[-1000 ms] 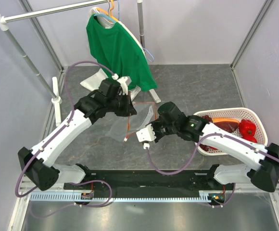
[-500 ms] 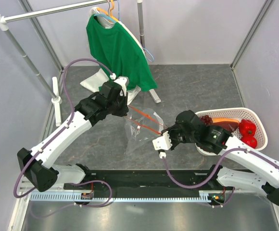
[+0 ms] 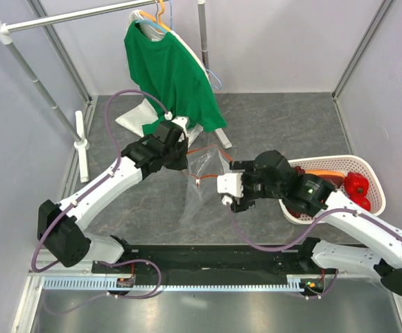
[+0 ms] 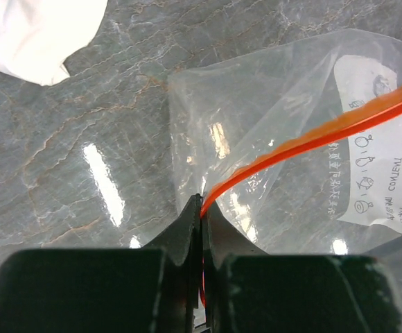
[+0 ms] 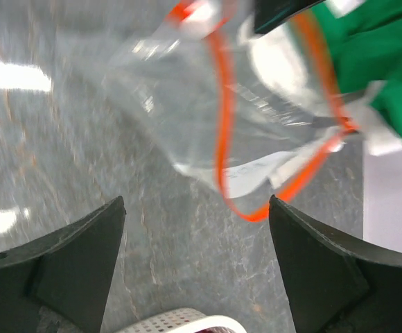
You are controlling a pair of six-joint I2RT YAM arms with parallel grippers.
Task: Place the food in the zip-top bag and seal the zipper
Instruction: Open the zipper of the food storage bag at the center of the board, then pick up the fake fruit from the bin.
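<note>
The clear zip-top bag (image 3: 205, 179) hangs above the table by one corner. My left gripper (image 3: 181, 157) is shut on the end of its orange-red zipper (image 4: 305, 139), which runs out from between the closed jaws (image 4: 202, 208). The bag's white label (image 4: 387, 173) faces the left wrist camera. My right gripper (image 3: 234, 186) stands open just right of the bag, touching nothing. Its view shows the bag (image 5: 208, 104) and a loop of zipper (image 5: 222, 139) beyond the spread fingertips (image 5: 196, 202). The red food (image 3: 355, 184) lies in the basket, partly hidden by the right arm.
A white perforated basket (image 3: 367, 166) sits at the right behind my right arm. A green shirt (image 3: 170, 69) hangs on a rack at the back. White cloth (image 3: 135, 118) lies beneath it. A white pole stand (image 3: 82, 142) is at the left.
My right gripper was shut at the bag's zipper and pulled it right; now it has let go, opened and risen. The bag has swung down and hangs from my left gripper.
</note>
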